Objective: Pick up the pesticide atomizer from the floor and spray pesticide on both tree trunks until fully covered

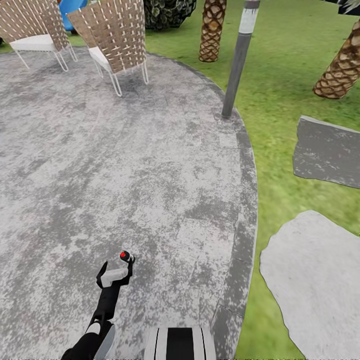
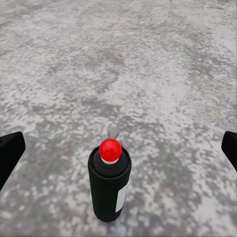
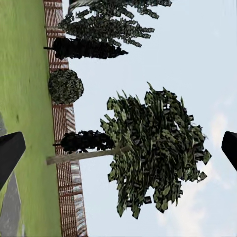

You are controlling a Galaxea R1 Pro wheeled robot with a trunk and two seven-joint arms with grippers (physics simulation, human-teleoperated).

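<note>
This is a home garden, rendered in simulation. A broad round patio of mottled grey stone paving (image 1: 125,165) lies beside a green grass lawn (image 1: 280,85) set with irregular grey stepping slabs (image 1: 312,285). Two woven wicker chairs with white cushions and thin metal legs (image 1: 107,37) stand on the patio. A tall grey bollard lamp (image 1: 239,60) rises at its edge, near scaly brown palm trunks (image 1: 212,30). A brown slatted wooden fence (image 3: 66,163), dark conifers (image 3: 84,48) and a leafy green tree (image 3: 153,148) border the lawn.
</note>
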